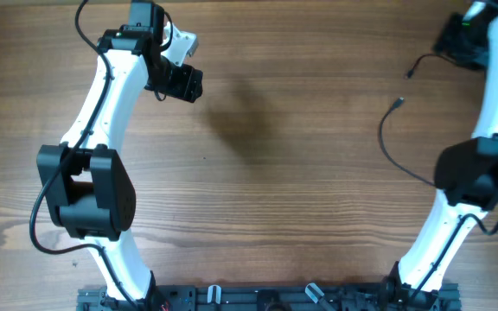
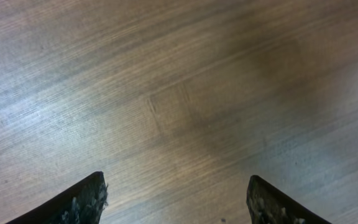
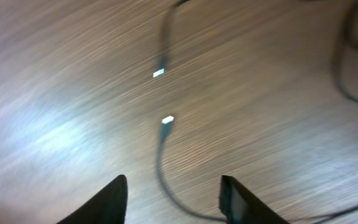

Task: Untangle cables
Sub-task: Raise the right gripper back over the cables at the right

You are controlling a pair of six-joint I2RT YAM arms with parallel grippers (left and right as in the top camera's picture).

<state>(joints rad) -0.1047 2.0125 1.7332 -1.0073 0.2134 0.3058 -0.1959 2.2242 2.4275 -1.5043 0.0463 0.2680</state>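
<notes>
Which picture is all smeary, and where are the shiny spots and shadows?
Right wrist view: everything smeared by motion, the cables streaky, white glare on the table at left. Left wrist view: sharper wood grain, pale glare left, dark shadow upper right. Overhead view: crisp, one soft shadow near the middle.

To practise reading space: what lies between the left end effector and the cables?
Only bare table, with a faint shadow; the overhead view shows the left end effector and the cables far apart.

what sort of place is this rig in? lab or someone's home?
Probably a robot lab or data-collection bench: a wood-grain table, the left arm and right arm mounted on a black rail at its edge, and thin loose cables lying out.
</notes>
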